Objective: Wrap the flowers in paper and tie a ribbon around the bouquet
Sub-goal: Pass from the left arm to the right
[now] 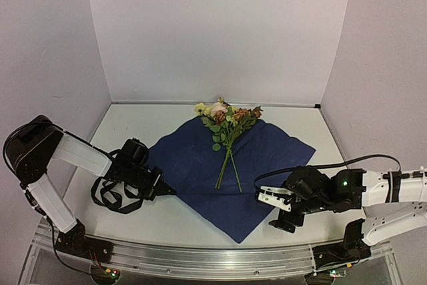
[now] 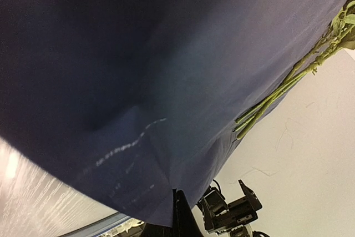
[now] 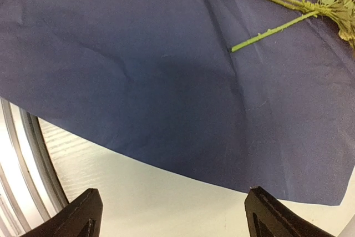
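The paper [image 1: 200,165] is a dark blue sheet lying as a diamond on the table. The flowers [image 1: 227,125] rest on its middle, blooms toward the back wall and green stems [image 3: 266,9] pointing to the front. My left gripper [image 1: 167,191] is shut on the paper's lower left edge; in the left wrist view its fingers [image 2: 183,215] meet at the sheet's edge [image 2: 166,192]. My right gripper [image 1: 267,198] stands open over bare table just short of the paper's lower right edge [image 3: 183,170], nothing between its fingers [image 3: 83,215]. Black loops under the left wrist look like the ribbon [image 1: 110,198].
White walls close in the table on the left, back and right. A metal rail [image 1: 200,258] runs along the near edge, where both arm bases sit. The right gripper [image 2: 230,212] also shows in the left wrist view beyond the paper.
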You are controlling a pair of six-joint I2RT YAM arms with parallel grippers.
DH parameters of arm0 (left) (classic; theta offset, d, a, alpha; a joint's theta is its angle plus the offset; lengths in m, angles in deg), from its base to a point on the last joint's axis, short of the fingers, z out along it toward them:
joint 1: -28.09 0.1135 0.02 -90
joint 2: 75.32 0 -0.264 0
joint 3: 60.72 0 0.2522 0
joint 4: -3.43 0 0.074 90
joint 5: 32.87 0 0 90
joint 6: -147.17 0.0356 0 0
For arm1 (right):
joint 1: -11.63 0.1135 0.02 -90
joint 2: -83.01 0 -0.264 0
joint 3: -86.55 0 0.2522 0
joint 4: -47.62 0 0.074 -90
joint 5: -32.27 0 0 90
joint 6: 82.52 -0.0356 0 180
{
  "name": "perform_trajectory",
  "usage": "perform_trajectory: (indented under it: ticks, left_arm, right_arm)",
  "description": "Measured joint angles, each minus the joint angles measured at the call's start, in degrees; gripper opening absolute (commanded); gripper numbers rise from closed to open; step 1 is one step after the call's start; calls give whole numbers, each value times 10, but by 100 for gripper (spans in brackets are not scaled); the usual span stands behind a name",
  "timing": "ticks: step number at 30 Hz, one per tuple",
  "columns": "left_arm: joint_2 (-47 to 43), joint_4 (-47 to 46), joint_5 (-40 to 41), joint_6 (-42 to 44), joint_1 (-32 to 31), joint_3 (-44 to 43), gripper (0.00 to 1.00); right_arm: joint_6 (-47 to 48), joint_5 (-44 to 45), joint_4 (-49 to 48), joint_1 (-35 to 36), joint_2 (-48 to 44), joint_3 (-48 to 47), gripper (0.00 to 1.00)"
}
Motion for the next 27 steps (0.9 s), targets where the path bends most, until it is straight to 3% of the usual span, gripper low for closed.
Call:
perform_trajectory:
  ticks: [8,18,22,24,27]
  left_arm:
    - [22,-61,-36,0,10,9,0]
    - [23,-29,-86,70,50,8,0]
    - [23,-13,-87,89,50,6,0]
    - [19,-4,-83,94,50,6,0]
    - [9,20,-73,102,50,7,0]
  right_arm:
    - [36,48,-20,69,9,0,93]
    - [115,127,-127,138,163,-35,90]
    - [125,152,-161,150,190,-66,76]
    - [122,155,-165,152,188,-79,63]
    - [110,148,-148,153,176,-93,35]
